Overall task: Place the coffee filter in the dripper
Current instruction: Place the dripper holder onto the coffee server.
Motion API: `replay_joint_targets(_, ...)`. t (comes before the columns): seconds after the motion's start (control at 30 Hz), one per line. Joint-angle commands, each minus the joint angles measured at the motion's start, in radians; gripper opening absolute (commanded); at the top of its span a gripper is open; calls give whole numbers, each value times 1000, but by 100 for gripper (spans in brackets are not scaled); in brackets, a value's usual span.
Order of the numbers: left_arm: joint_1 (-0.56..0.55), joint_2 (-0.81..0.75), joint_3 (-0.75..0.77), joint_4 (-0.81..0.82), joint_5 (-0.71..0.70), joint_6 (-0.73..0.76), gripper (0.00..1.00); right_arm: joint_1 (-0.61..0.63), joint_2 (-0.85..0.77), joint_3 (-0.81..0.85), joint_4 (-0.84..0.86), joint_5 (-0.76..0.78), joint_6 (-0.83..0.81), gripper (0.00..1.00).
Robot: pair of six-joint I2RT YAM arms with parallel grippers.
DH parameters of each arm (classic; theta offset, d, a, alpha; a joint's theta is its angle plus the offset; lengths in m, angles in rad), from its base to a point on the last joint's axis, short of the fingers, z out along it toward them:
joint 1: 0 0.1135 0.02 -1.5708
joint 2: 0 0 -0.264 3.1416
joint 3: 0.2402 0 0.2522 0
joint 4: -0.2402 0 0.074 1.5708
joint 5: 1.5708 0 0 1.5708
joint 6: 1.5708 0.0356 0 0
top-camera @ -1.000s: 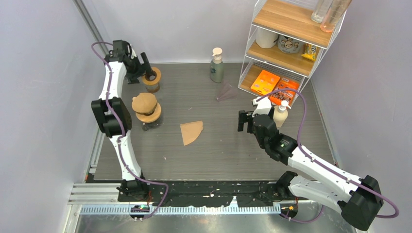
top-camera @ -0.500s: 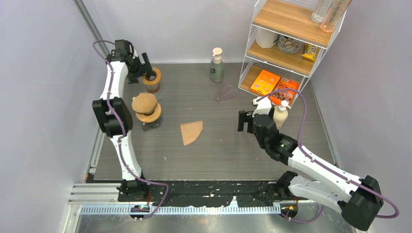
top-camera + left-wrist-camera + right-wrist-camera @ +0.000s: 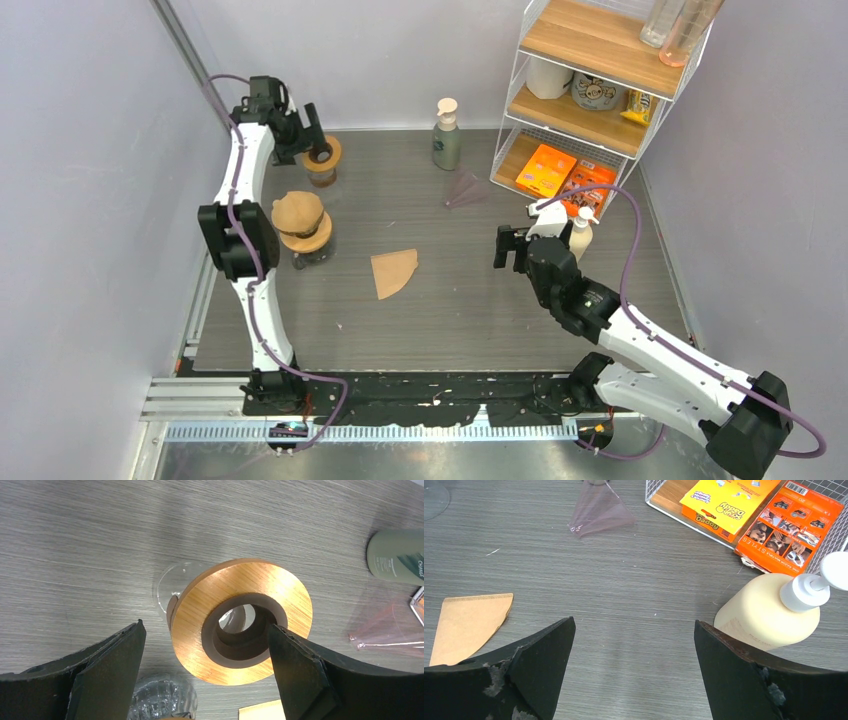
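Note:
The coffee filter is a tan paper wedge lying flat mid-table; the right wrist view has it at lower left, and a corner shows in the left wrist view. The dripper is a wooden ring on clear glass at the back left, its dark hole empty. My left gripper hangs open right above it, one finger at the ring's hole, pushing the dripper along. My right gripper is open and empty over bare table right of the filter.
A glass jar with a rounded wooden lid stands just in front of the dripper. A green pump bottle and a pink clear cone are at the back. A cream pump bottle stands beside my right gripper, before the wire shelf.
The left arm has swung slightly right and back, shifting the dripper with it. The right arm shifted a little to the right. The filter has not moved.

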Motion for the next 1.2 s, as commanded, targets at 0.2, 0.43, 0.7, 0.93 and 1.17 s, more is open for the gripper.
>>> replay_joint_targets(0.2, -42, -20, 42, -9, -56, 33, 100, -3, -8, 11, 26, 24, -5, 95)
replay_joint_targets(0.43, -41, -92, 33, 18, -107, -1, 99, -3, -11, 10, 25, 26, -4, 95)
replay_joint_targets(0.7, -42, -65, 52, -5, -116, 9, 97, -3, -19, 7, 21, 29, 0, 95)
replay_joint_targets(0.93, -41, -7, 77, -26, -119, 19, 89, -3, -29, 6, 18, 29, 5, 95)
replay_joint_targets(1.17, -42, 33, 97, -35, -142, 29, 82, -3, -26, 4, 18, 36, 5, 95)
